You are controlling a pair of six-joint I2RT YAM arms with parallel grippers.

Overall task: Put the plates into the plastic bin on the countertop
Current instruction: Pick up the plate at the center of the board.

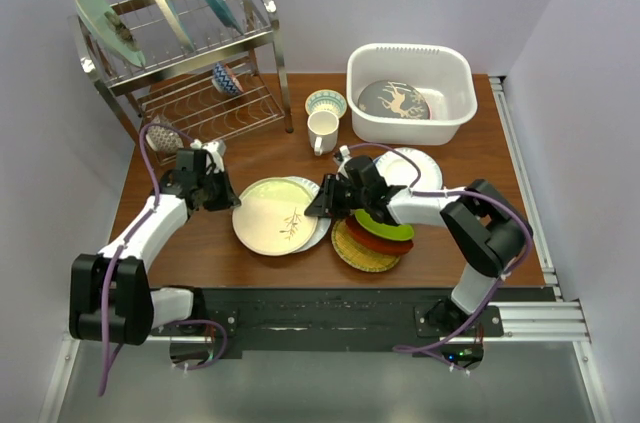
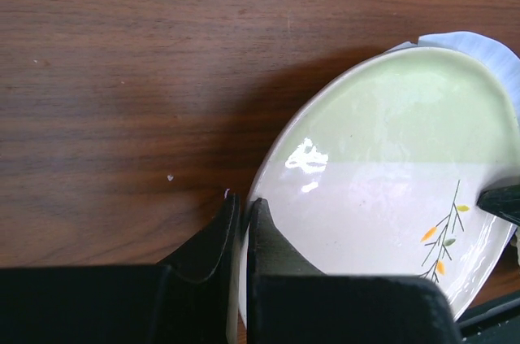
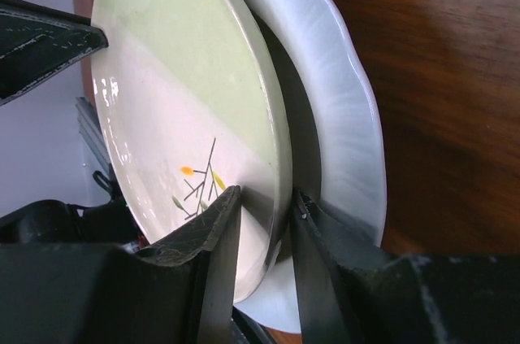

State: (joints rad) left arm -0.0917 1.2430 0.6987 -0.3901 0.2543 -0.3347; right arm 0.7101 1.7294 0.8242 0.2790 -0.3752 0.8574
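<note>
1. Clenched on the left rim of the cream twig plate (image 2: 382, 173): the left gripper (image 2: 244, 226), rim edge pinched in the narrow slot between its fingers.
2. Part open around the opposite rim: the right gripper (image 3: 260, 226), one finger on the glazed face, the other under the lip.
3. Just beneath, partly covered: a white scalloped plate (image 3: 345, 92) on the countertop (image 2: 122, 67), shadowed gap between the two plates.
4. From the wrists only: the rim inside each gripper.
5. From above only: the plastic bin (image 1: 456, 111), well apart at the far right, holding the dark deer plate (image 1: 393, 100); just beside the right gripper, stacked lime green plate (image 1: 388, 227), red-orange plate (image 1: 385, 242), yellow woven plate (image 1: 360, 255).
</note>
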